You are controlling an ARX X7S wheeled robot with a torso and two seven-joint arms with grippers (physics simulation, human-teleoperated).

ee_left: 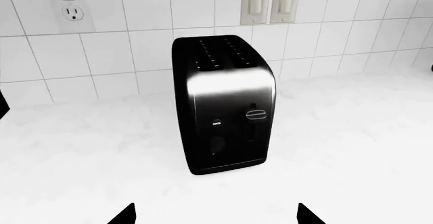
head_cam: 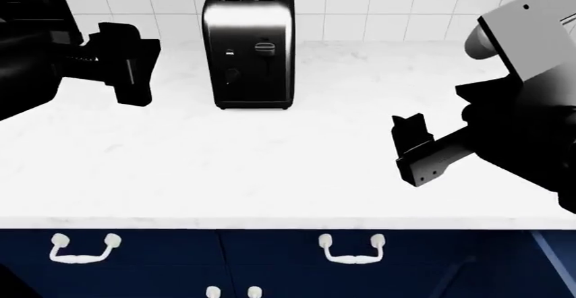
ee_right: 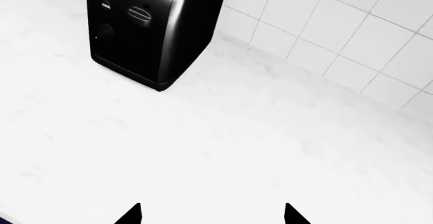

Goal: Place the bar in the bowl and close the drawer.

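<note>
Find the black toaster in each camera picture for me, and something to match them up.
Left wrist view: toaster at center, facing the camera.
Head view: top center, against the wall.
Right wrist view: upper left corner.
Shared landmark: the white tiled wall behind it.

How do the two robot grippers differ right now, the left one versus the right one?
The left gripper hangs in front of the black toaster, well short of it; the right gripper sits nearer the front edge, apart from the toaster. The left wrist camera faces the toaster's front; the right sees it from the side. Both are black, open and holding nothing.
</note>
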